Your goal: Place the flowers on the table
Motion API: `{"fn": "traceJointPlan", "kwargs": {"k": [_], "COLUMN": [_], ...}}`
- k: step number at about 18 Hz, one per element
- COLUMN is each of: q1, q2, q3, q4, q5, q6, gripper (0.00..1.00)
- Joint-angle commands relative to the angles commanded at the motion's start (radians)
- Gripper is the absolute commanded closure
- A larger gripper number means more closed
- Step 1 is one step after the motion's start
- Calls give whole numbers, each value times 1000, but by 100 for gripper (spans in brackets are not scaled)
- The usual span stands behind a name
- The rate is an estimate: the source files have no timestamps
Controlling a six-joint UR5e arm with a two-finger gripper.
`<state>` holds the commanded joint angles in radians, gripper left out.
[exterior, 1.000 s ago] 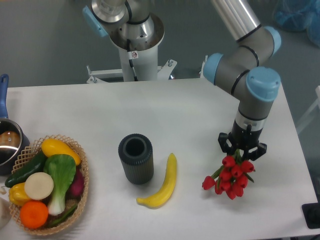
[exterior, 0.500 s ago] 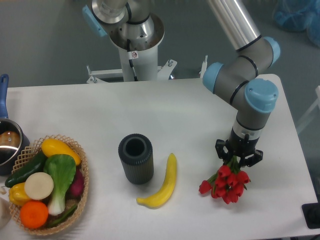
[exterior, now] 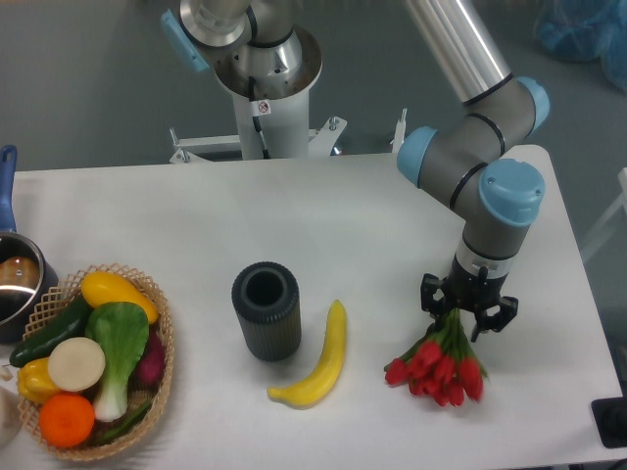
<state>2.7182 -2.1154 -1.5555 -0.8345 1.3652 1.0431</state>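
Flowers [exterior: 437, 366] lie at the right-front part of the table [exterior: 323, 211], buds fanned out toward the camera, stems running back up into the gripper [exterior: 467, 315]. Long axis runs roughly from the gripper down and slightly left to the buds, so the bunch sits directly below and in front of the claw, not beside it. Two arms here, and one is right on top of the stem end.

Claw state: fingers straddle the stems, but whether they are clamped or already slack cannot be told from this view.

Versus the earlier frames: the buds were bunched tight and hanging just under the claw; now they sit lower, spread flatter and further left, apparently resting on the tabletop. The gripper has dropped a little too.

Judgement: the drop looks close to done; what remains is release and a straight lift, keeping clear of the stems. Banana [exterior: 316, 359] and dark cylinder [exterior: 265, 310] sit well to the left, out of the way.
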Motion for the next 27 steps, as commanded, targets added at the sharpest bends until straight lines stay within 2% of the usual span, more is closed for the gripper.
{"fn": "traceJointPlan", "kwargs": {"k": [3,9,13,16,18,21,24,27], "q1": [15,110,175,210,251,316,371,405], "q2": [21,135,161,212,250,313,366,399], "q3": [-2,-2,-6,-28,-54,-78,-135,-169], "q4": [0,0,-5,-17,-43,-118,-127,-129], "q5": [0,72,71,78,77,72,66,45], "q6": [0,31,144,300,388,500,607,630], "gripper": [0,0,0,0,0,0,0,0]}}
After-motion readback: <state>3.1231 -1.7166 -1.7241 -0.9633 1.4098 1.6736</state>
